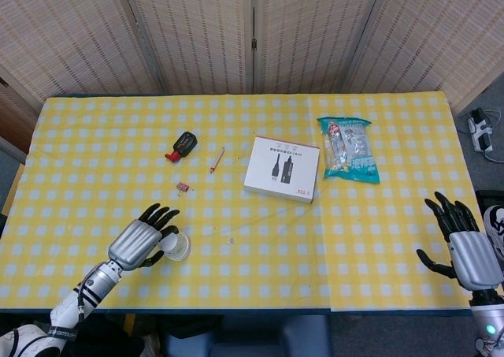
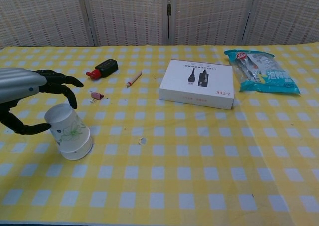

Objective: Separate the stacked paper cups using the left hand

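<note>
Upside-down, white paper cups (image 2: 69,134) (green print) stacked, mouth on tablecloth (image 2: 199,156).

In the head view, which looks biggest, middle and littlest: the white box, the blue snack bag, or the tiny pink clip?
1. White cardboard box, largest.
2. Blue-green plastic snack bag, somewhat smaller than the box.
3. Pink clip, by far the smallest.
All lie flat on the table, so the camera distance matters little.

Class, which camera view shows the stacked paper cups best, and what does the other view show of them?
The chest view: the stacked paper cups appear side-on, upside down on the table, green print visible, with the left robot hand around their top. The head view shows only a small white round shape, partly hidden by that hand.
</note>
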Tool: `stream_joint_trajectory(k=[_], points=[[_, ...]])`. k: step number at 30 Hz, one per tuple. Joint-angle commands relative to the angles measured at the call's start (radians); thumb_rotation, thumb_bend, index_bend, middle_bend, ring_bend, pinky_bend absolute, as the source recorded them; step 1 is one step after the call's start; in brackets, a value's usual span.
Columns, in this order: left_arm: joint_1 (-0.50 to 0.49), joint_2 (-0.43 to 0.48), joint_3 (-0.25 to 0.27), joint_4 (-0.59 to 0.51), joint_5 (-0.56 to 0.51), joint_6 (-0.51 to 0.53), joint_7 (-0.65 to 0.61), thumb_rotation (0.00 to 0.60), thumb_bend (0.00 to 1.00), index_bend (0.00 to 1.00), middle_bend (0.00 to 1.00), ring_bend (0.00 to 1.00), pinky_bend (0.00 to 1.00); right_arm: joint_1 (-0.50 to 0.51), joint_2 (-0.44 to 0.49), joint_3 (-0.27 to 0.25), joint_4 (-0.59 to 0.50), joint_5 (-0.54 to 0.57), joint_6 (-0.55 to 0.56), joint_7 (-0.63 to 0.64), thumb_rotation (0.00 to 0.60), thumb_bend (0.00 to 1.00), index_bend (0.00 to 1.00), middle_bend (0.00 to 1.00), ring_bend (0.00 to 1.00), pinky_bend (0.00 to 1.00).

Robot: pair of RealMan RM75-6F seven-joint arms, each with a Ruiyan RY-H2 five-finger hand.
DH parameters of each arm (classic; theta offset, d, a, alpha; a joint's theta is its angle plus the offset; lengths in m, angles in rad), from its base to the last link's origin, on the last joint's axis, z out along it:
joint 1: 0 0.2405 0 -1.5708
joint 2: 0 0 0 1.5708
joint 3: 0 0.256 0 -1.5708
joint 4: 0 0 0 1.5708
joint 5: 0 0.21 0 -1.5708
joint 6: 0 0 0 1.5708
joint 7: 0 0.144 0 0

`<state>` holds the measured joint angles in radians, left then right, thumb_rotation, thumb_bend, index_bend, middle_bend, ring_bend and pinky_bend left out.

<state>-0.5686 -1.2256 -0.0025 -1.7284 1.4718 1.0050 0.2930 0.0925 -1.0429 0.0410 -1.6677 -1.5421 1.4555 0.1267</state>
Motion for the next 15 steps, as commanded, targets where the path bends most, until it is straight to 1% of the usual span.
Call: stream_joint_trajectory(k=[1, 8, 15], points=[[0.003, 0.008, 0.000, -0.008, 0.007, 0.010, 0.001, 0.600, 0.44, 0.38, 0.11, 0.09, 0.00, 0.000, 0.000, 0.000, -0.001, 0.000, 0.001, -0.001, 0.600, 0.30, 0.00, 0.00, 0.09, 0.00], [0.011, 0.050, -0.006, -0.050, 0.020, 0.041, -0.003, 0.600, 0.44, 0.38, 0.11, 0.09, 0.00, -0.001, 0.001, 0.001, 0.000, 0.002, 0.001, 0.001, 0.600, 0.30, 0.00, 0.00, 0.09, 0.00], [0.027, 0.114, -0.013, -0.107, 0.051, 0.089, -0.050, 0.600, 0.44, 0.38, 0.12, 0.09, 0.00, 0.000, 0.000, 0.001, 0.004, 0.002, 0.001, 0.006, 0.600, 0.30, 0.00, 0.00, 0.09, 0.00]])
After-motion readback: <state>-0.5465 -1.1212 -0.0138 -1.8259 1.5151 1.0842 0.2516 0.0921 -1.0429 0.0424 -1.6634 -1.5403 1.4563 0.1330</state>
